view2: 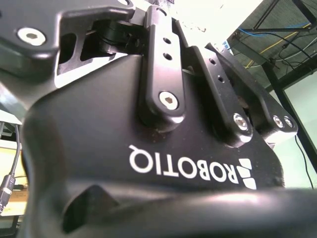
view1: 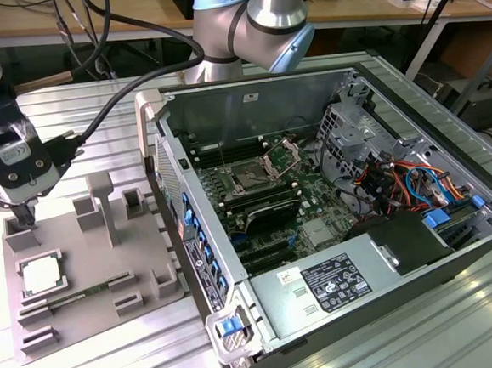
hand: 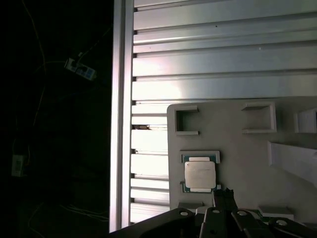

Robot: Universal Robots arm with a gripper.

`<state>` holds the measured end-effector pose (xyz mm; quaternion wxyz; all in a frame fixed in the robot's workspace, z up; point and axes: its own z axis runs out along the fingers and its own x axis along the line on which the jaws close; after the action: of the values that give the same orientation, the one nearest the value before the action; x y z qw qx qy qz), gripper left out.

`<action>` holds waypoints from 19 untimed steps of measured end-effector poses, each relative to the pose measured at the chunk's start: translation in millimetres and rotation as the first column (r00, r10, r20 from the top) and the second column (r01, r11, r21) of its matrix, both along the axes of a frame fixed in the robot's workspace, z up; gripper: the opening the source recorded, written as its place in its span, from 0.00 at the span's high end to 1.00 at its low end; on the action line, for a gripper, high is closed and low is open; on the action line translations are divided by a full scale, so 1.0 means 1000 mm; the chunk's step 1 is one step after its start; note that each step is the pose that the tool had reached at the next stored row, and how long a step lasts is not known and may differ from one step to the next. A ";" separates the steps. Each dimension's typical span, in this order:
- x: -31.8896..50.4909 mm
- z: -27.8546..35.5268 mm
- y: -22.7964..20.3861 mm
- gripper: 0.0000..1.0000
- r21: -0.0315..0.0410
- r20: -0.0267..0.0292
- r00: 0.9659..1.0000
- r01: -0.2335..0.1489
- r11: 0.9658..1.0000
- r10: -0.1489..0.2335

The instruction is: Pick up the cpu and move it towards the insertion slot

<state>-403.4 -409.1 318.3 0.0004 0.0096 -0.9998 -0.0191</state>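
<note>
Now | gripper (view1: 28,218) fingers together, empty | cpu (view1: 42,274) seated below, beside fingertips | you must open, centre, descend squarely.

White block lettering with a small logo stands on the black housing (view2: 163,198) of the gripper (hand: 222,192), seen in the second wrist view. In the exterior view, a black label (view1: 335,281) dense with white print and a smaller white sticker (view1: 287,276) lie on the power supply (view1: 366,251) at the computer case's (view1: 247,94) near edge. Both are too small to read.
</note>
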 end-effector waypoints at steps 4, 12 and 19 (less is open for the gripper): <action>0.0000 -0.0006 0.0000 0.89 0.000 0.000 1.000 0.000 1.000 0.000; 0.0000 -0.0022 0.0000 0.89 0.000 0.000 1.000 0.000 1.000 0.000; 0.0000 -0.0033 0.0000 0.89 0.000 0.000 1.000 0.000 1.000 0.000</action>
<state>-403.4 -409.1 315.0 0.0004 0.0096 -0.9998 -0.0191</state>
